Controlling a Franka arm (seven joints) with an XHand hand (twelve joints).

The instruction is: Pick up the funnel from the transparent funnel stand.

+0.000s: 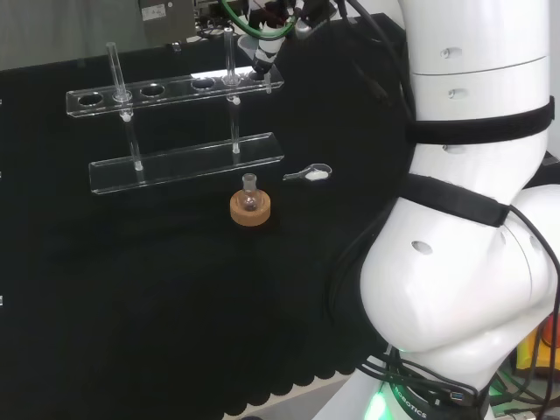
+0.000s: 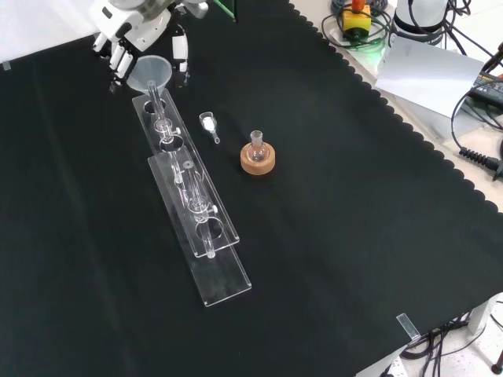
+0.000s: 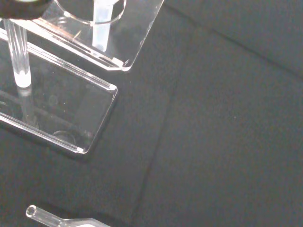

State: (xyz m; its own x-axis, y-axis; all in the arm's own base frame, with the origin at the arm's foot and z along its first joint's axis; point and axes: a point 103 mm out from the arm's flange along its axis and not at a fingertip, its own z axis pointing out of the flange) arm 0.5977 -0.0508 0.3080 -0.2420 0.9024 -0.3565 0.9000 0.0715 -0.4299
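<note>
The clear funnel point(image 2: 149, 72) stands in the end hole of the transparent funnel stand point(image 2: 206, 245), at the stand's far end in the front view. The hand point(image 2: 130, 35) hangs just above it. Its fingers point(image 2: 119, 61) point down at one side of the cone and the thumb point(image 2: 181, 53) at the other, a little off the rim. In the head view the hand point(image 1: 265, 54) is over the right end of the stand point(image 1: 175, 166). The wrist view shows the funnel's stem point(image 3: 102, 26) passing through the hole of the upper shelf point(image 3: 139, 28).
A small flask on a cork ring point(image 2: 258, 159) stands right of the stand in the front view, with a clear spoon of white powder point(image 2: 209, 126) beside it. Two thin posts point(image 1: 231, 96) rise through the stand's shelf. The white arm links point(image 1: 464, 227) fill the head view's right.
</note>
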